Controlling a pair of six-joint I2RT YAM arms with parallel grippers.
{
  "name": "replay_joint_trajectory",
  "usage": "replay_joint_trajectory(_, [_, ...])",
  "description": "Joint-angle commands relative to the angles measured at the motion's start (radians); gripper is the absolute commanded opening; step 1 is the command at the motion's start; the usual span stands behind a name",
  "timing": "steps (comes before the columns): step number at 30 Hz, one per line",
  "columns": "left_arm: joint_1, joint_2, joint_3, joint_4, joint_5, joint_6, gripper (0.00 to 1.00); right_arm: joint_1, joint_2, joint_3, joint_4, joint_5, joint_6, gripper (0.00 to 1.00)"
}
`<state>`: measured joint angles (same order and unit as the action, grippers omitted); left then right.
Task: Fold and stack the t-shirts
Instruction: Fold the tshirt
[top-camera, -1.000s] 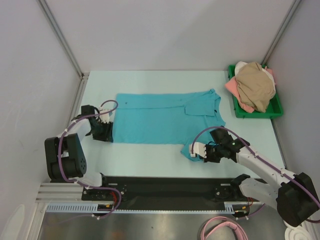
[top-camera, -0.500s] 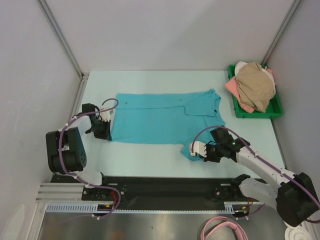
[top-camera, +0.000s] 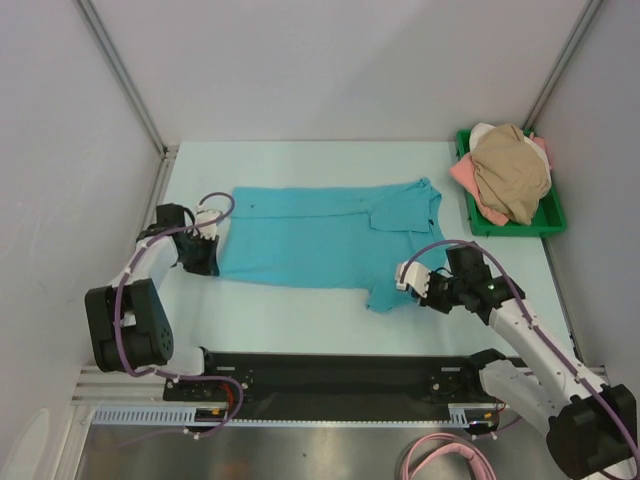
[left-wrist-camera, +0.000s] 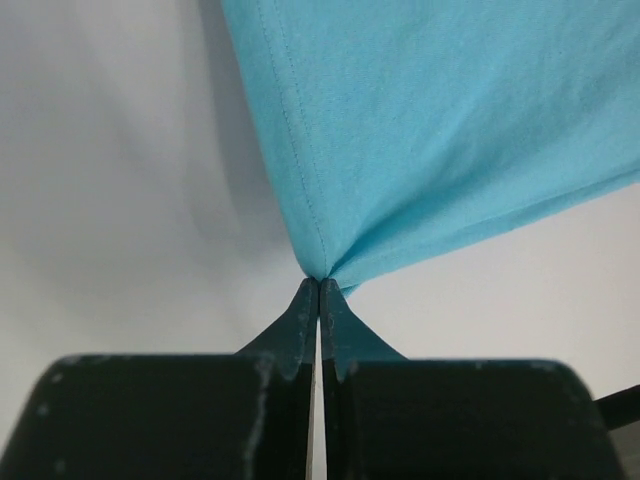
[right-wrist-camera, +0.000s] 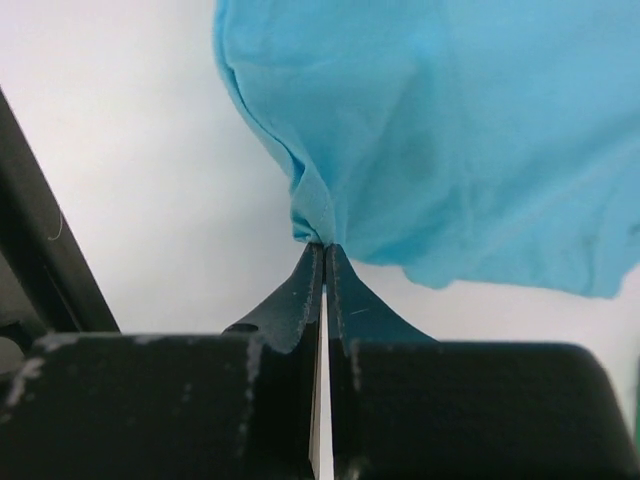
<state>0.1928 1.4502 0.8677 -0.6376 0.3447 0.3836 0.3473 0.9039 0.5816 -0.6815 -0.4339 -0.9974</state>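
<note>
the teal shirt (top-camera: 320, 235) lies spread flat on the table, left of the green tray (top-camera: 515, 232), collar toward it. the left gripper (left-wrist-camera: 319, 280) is clamped on the hem corner farthest from the tray. the right gripper (right-wrist-camera: 323, 245) pinches the sleeve farther from the tray, likely so the near edge can be lifted and folded over. the cloth is thin soft knit with a stitched hem, puckering at each pinch. the other shirts (top-camera: 510, 170) sit heaped in the tray.

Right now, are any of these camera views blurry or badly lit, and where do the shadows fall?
Top external: sharp, evenly lit, no glare on the teal t-shirt. Left wrist: shirt stitching crisp, a soft shadow on the table beside it, the left hand soft up close. Right wrist: cloth blurred, mostly toward the right, the right hand nearly featureless black.
</note>
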Motion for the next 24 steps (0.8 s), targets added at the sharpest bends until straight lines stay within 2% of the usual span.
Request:
replay_joint_trajectory(1, [0.008, -0.047, 0.011, -0.03, 0.001, 0.038, 0.01, -0.028, -0.052, 0.07, -0.036, -0.048, 0.031, 0.0])
replay_joint_trajectory(10, [0.008, 0.019, 0.083, -0.043, 0.0, 0.054, 0.0, -0.036, -0.034, 0.172, 0.081, 0.007, 0.161, 0.0])
replay_joint_trajectory(24, [0.002, 0.214, 0.319, -0.06, 0.026, 0.032, 0.0, -0.142, 0.268, 0.394, 0.273, 0.012, 0.192, 0.0])
